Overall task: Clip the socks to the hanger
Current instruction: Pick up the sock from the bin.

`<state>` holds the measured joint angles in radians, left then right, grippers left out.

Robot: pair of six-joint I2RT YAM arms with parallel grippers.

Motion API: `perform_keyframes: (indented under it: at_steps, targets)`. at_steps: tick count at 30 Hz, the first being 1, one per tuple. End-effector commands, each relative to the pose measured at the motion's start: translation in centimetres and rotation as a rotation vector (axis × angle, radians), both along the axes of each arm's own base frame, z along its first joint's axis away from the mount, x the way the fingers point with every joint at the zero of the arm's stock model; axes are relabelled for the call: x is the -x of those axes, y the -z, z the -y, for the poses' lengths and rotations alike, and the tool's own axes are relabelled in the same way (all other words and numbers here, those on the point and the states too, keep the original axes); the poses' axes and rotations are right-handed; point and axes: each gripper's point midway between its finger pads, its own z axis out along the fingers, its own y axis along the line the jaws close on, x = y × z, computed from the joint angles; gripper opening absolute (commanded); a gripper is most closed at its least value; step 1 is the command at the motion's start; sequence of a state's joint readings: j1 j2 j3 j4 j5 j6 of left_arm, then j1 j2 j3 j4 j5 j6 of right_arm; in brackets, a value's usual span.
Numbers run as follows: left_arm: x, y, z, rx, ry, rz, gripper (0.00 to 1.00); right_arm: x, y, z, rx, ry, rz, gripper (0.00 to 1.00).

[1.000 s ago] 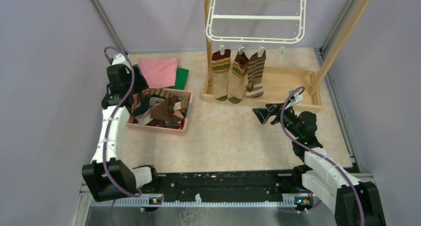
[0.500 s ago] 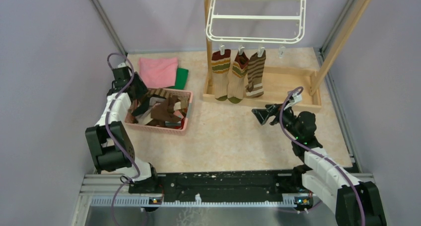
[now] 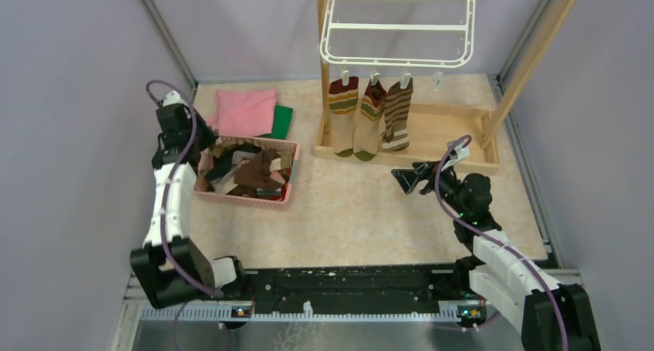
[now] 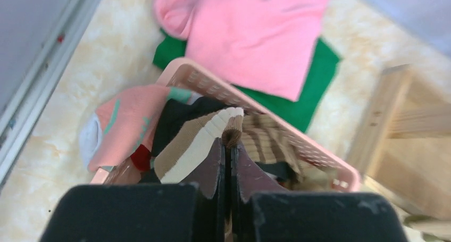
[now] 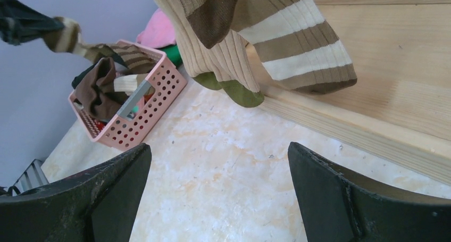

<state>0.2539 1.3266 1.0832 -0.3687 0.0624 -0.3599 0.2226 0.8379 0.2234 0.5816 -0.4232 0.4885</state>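
Nipping the toe end of a brown-and-cream sock (image 4: 194,143) in the closed left gripper (image 4: 228,167); soft, light, likely to droop below. Gaping empty at the right gripper (image 5: 219,173).

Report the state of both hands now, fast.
Left hand: closed on a brown-and-cream striped sock over the pink basket.
Right hand: open, holding nothing.
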Motion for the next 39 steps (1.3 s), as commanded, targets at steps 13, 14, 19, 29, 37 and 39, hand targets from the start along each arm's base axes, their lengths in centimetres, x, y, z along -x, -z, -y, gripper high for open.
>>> perform_keyframes:
  at_steps: [13,14,19,29,37,39]
  targets:
    - [6.3,-14.3,8.8,-0.143,0.507,0.538,0.00,-0.2,-2.4,-0.5,0.001,-0.020,0.077,0.98]
    - [6.4,-14.6,9.1,-0.146,0.527,0.549,0.00,-0.2,-2.4,-0.5,0.001,-0.019,0.077,0.99]
    - [6.5,-14.9,9.5,-0.157,0.562,0.558,0.00,-0.1,-2.4,-0.5,0.001,-0.020,0.077,0.99]
    - [8.4,-14.7,14.0,-0.109,0.874,0.602,0.00,-0.1,-2.4,-0.4,0.003,-0.020,0.078,0.99]
    - [10.1,-15.6,16.4,-0.143,1.064,0.657,0.00,0.3,-2.9,-0.9,0.000,-0.058,0.103,0.98]
    - [11.7,-16.9,18.2,-0.090,1.190,0.716,0.00,1.1,-3.9,-1.8,-0.013,-0.121,0.145,0.98]
